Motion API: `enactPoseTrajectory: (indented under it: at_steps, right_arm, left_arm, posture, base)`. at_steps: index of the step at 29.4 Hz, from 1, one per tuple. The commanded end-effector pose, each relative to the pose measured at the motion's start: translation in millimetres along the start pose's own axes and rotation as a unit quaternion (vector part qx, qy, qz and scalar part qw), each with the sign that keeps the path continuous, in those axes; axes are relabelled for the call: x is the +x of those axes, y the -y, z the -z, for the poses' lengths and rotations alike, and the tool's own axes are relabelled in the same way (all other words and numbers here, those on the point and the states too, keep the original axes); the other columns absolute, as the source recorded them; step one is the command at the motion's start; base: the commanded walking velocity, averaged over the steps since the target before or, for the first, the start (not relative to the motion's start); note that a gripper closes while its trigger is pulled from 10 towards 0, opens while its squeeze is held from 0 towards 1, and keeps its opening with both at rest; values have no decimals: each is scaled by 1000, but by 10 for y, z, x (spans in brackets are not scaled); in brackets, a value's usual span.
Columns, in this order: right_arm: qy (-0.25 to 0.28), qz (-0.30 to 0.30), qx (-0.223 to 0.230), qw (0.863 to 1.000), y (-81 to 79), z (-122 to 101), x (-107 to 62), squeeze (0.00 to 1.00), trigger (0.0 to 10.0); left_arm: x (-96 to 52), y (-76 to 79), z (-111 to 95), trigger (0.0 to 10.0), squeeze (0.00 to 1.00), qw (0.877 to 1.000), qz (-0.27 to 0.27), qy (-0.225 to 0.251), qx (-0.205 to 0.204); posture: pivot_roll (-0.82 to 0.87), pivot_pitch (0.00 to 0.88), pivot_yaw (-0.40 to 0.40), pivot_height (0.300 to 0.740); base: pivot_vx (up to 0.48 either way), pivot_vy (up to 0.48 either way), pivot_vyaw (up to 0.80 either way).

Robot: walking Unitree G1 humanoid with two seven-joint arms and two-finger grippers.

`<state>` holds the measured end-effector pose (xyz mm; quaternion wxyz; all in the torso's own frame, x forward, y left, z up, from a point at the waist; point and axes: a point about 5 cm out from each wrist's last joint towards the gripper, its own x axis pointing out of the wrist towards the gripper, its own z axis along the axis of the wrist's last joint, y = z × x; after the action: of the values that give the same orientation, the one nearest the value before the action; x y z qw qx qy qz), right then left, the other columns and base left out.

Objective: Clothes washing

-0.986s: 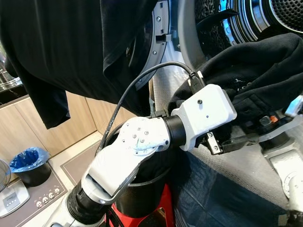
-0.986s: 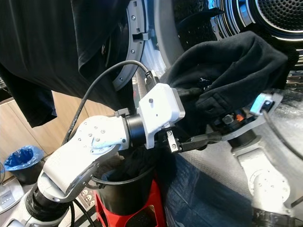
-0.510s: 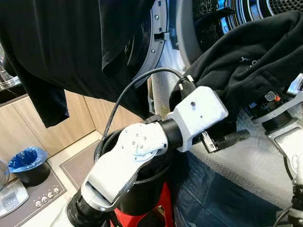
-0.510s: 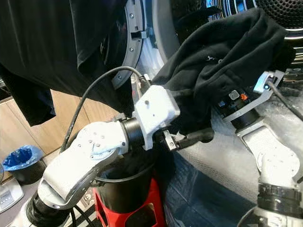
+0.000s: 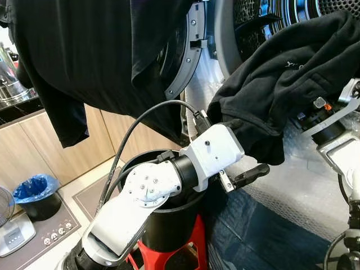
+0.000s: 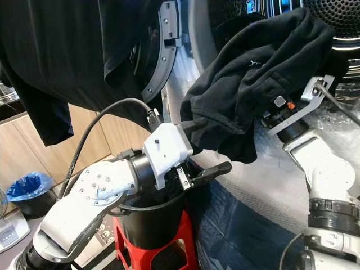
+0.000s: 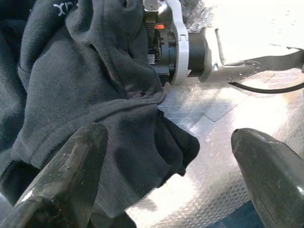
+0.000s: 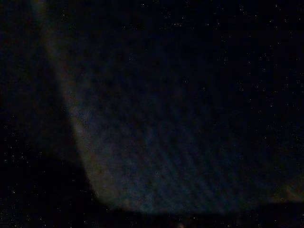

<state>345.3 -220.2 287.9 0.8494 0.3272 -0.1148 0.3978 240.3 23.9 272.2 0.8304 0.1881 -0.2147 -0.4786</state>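
A black fleece garment (image 5: 292, 73) is draped over my right arm's wrist (image 5: 333, 121) and held up in front of the washing machine's drum opening (image 5: 298, 14). The right gripper is buried under the cloth, and the right wrist view is dark with fabric. My left gripper (image 7: 166, 137) is open just below the garment's hanging hem (image 6: 236, 140). One of its fingers (image 5: 253, 171) sticks out free beneath the cloth. It hovers over a black bucket (image 5: 169, 222) on a red stool (image 5: 188, 253).
Another black garment (image 5: 84, 50) hangs over the open machine door (image 5: 188, 62). A dark blue sheet lies low against the machine's bubble-wrapped front (image 5: 298, 180). Wooden cabinets (image 5: 34, 152) and a blue-lined bin (image 5: 34, 194) stand on the left.
My left gripper has drawn back down and to the left, off the fleece, towards the bucket. The right arm has moved the fleece a little towards the drum.
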Motion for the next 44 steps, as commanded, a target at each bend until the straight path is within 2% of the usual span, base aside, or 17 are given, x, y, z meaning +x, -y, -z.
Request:
enactPoseTrajectory:
  at_steps: [1,3,4,6,9,10,11,17,21,26,29,35,40,44]
  right_arm:
    - [76,-74,-71,992,-320,-495,199,0,10000]
    - [82,-98,-78,989,-355,-573,220,0,10000]
    - [73,-143,-84,983,-399,-596,183,0,10000]
    - [63,-168,-84,980,-420,-593,152,0,10000]
    - [7,-176,-93,980,-376,-504,43,0,10000]
    - [-18,-195,-95,976,-404,-466,-20,0,10000]
    - [-21,-203,-94,974,-423,-467,-36,0,10000]
    - [-38,-203,-111,972,-465,-488,-64,0,10000]
    - [-39,-182,-108,977,-482,-528,-70,0,10000]
    - [-27,-175,-131,975,-654,-591,-21,0,10000]
    - [-29,-161,-147,975,-783,-570,63,0,10000]
    - [-39,-87,-184,978,-823,-523,401,0,10000]
    - [-40,-19,-172,984,-741,-557,657,0,10000]
    - [-43,69,-154,985,-579,-617,811,0,10000]
  left_arm:
    - [-18,15,-35,10000,0,1000,-2,3,12]
    - [-21,20,-40,10000,0,1000,-2,5,15]
    - [-20,25,-41,10000,0,1000,-3,7,12]
    - [-20,28,-39,10000,0,1000,-4,7,9]
    - [-23,46,-38,10000,0,1000,-4,6,4]
    - [-33,46,-35,10000,0,1000,-8,3,5]
    - [-37,47,-33,10000,0,1000,-9,2,5]
    - [-40,63,-30,10000,0,1000,-16,1,-3]
    - [-41,72,-29,10000,0,1000,-19,0,-5]
    - [-31,83,-38,10000,0,1000,-26,1,-9]
    - [-23,97,-38,10000,0,1000,-26,2,-14]
    - [-5,122,-44,10000,0,999,-27,2,-20]
    - [-9,147,-52,10000,0,999,-31,1,-25]
    - [-9,175,-64,10000,0,999,-36,0,-29]
  posture:
    - [-38,0,13,740]
    - [-37,0,11,740]
    - [-36,0,9,740]
    - [-36,0,9,740]
    - [-22,0,-1,740]
    - [-18,0,-6,740]
    - [-19,0,-6,740]
    - [-19,0,-15,740]
    - [-15,0,-23,740]
    - [-18,0,-32,740]
    - [-19,0,-37,740]
    - [-19,0,-47,740]
    - [-12,0,-64,740]
    - [-4,0,-84,740]
  base:
    - [0,0,0]
    - [0,0,0]
    - [0,0,0]
    - [0,0,0]
    - [0,0,0]
    - [0,0,0]
    - [0,0,0]
    - [0,0,0]
    - [0,0,0]
    - [0,0,0]
    - [0,0,0]
    - [0,0,0]
    - [0,0,0]
    - [0,0,0]
